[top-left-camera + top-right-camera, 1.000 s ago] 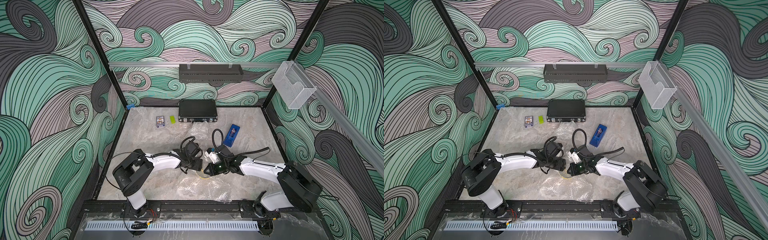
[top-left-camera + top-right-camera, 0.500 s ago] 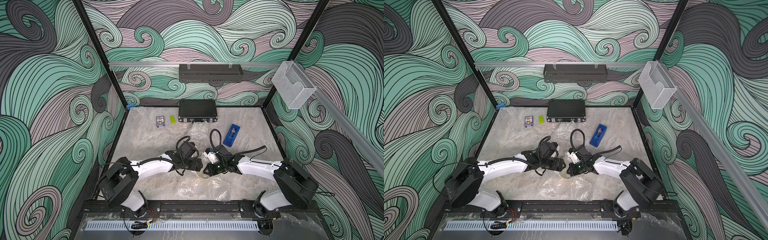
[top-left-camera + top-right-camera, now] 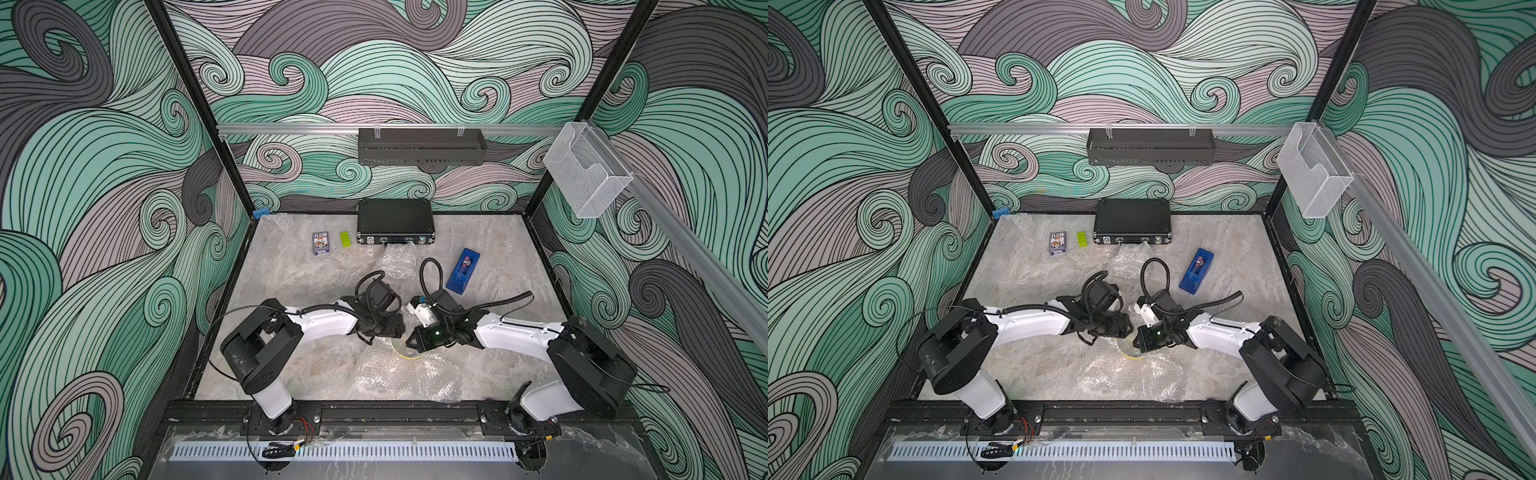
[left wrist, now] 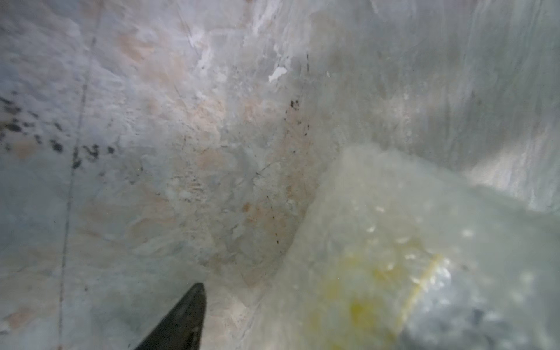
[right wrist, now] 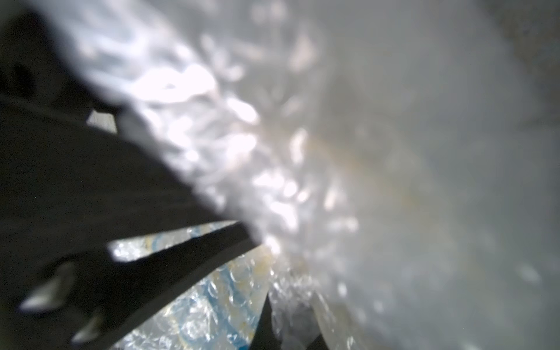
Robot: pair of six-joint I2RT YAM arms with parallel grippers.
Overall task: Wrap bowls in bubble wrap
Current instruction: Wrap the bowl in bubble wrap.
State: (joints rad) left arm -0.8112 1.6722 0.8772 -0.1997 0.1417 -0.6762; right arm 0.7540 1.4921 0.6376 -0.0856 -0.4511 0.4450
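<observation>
Lower middle in both top views, the bowl point(image 3: 405, 352) is only partly under the bubble wrap point(image 3: 395, 374): right gripper point(image 3: 409, 341) fingers pinch the wrap, left gripper point(image 3: 398, 326) fingers I can't tell, folding's still to do.

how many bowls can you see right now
1: a yellow-rimmed bowl lies in the near bubble wrap sheet. Another may be hidden inside the crumpled wrap bundle by the black case.
</observation>
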